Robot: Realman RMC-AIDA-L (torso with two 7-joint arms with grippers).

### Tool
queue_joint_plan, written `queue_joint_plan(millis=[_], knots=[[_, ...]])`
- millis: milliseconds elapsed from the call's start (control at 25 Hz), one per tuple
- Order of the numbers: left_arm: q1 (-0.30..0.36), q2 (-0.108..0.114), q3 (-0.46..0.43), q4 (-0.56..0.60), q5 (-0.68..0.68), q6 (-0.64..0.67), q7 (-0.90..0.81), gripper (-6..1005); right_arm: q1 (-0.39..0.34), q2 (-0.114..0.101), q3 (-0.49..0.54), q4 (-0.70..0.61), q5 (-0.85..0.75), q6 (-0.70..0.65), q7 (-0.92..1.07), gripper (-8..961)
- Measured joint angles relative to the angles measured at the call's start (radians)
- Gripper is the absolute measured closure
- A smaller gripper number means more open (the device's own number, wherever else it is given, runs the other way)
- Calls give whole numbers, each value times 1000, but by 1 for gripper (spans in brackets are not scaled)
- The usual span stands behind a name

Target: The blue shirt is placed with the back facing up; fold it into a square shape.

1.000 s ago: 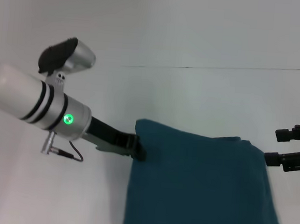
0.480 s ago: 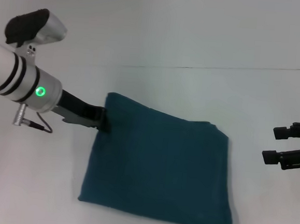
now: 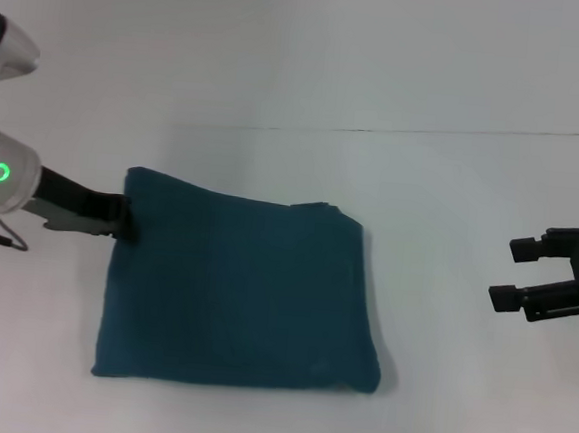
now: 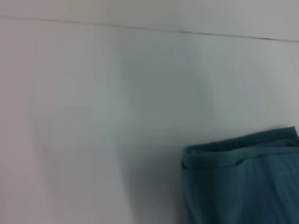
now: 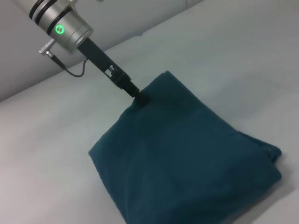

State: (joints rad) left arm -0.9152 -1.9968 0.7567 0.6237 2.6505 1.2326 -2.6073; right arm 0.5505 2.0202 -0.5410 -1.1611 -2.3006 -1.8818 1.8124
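Observation:
The blue shirt [image 3: 243, 293] lies folded into a thick, roughly square pad on the white table, plain side up. My left gripper [image 3: 124, 220] is shut on the pad's far left corner, its arm reaching in from the left edge. The right wrist view shows that same grip [image 5: 139, 99] on the shirt [image 5: 187, 158]. A folded, layered edge of the shirt [image 4: 243, 182] shows in the left wrist view. My right gripper [image 3: 507, 273] hovers open at the right, well clear of the cloth, nothing between its fingers.
The white table [image 3: 300, 77] spreads out on all sides of the shirt. A thin dark seam [image 3: 426, 133] runs across it beyond the shirt.
My left arm has drawn back to the left, dragging the folded shirt with it across the table. The right gripper has stayed at the right, shifting only slightly.

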Motion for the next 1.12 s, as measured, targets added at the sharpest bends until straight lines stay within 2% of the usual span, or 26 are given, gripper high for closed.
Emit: queue_joint_plan(millis=[440,720,840,920,960,1000,1120], knots=[[28,-3,-17,21,8,-9,2,910,16,5,-22,1,-2,22,10,23],[56,-20,-23,94,-18,27,6,900,16,9,-42,4,-4,39,10,23],[85,-22,-24,144,-52,67,17,793,15,12,-43,4,-5,39,5,23],[117,-31,-24,208,-93,101,30,722,16,17,-43,4,-5,41,-4,22],[151,-42,-24,281,-133,135,50,692,16,22,-44,4,-5,49,-11,22],[151,-42,-24,281,-133,135,50,661,16,24,-46,4,-5,52,-13,22],[211,-60,-24,406,-202,205,99,570,16,24,-49,3,-4,57,-12,22]])
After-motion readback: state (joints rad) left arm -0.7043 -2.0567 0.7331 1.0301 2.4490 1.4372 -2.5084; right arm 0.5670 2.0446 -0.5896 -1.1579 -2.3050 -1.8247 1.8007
